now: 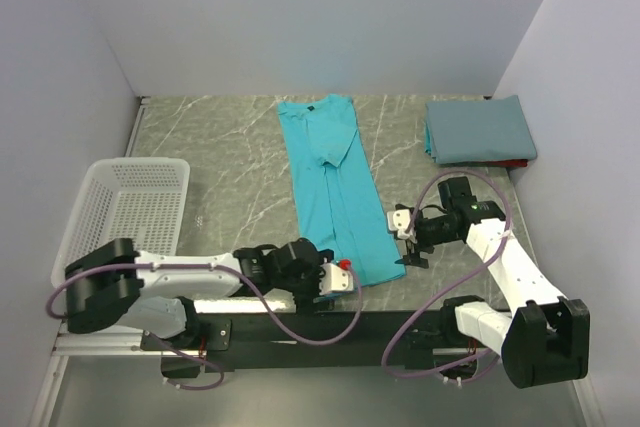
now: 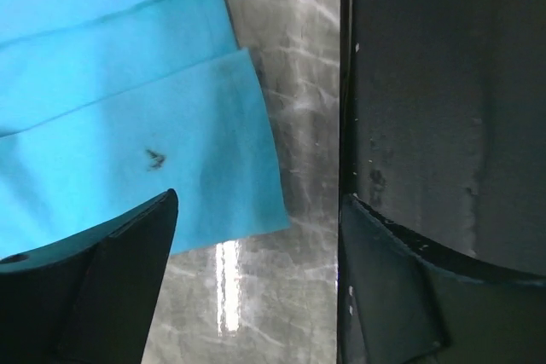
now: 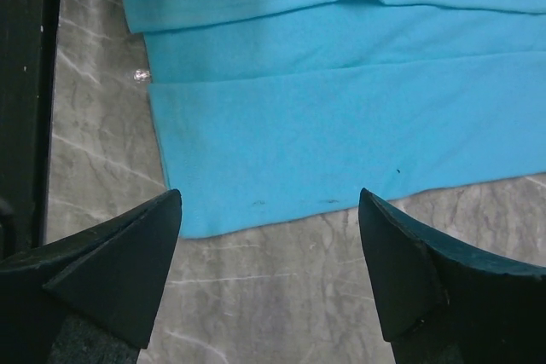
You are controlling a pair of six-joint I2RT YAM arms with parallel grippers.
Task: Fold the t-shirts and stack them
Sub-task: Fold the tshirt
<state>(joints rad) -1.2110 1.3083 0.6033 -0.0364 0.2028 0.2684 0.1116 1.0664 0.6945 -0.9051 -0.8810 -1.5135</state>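
Note:
The teal t-shirt (image 1: pixel 335 187) lies flat down the middle of the table, folded lengthwise into a long strip with its collar at the far end. My left gripper (image 1: pixel 336 281) is at the near left corner of its hem and stands open over the bare table; that corner of the teal t-shirt (image 2: pixel 128 108) shows in the left wrist view just ahead of the left gripper (image 2: pixel 258 202). My right gripper (image 1: pixel 404 239) is open beside the hem's right corner. In the right wrist view the teal t-shirt's edge (image 3: pixel 341 108) lies just beyond the right gripper (image 3: pixel 270 198). The slate-blue t-shirt (image 1: pixel 480 129) rests folded at the back right.
A white mesh basket (image 1: pixel 130 209) stands at the left edge of the table. Something red (image 1: pixel 512 163) peeks out from under the slate-blue t-shirt. A black rail (image 1: pixel 300 322) runs along the table's near edge, close to the left gripper. Walls close in the back and both sides.

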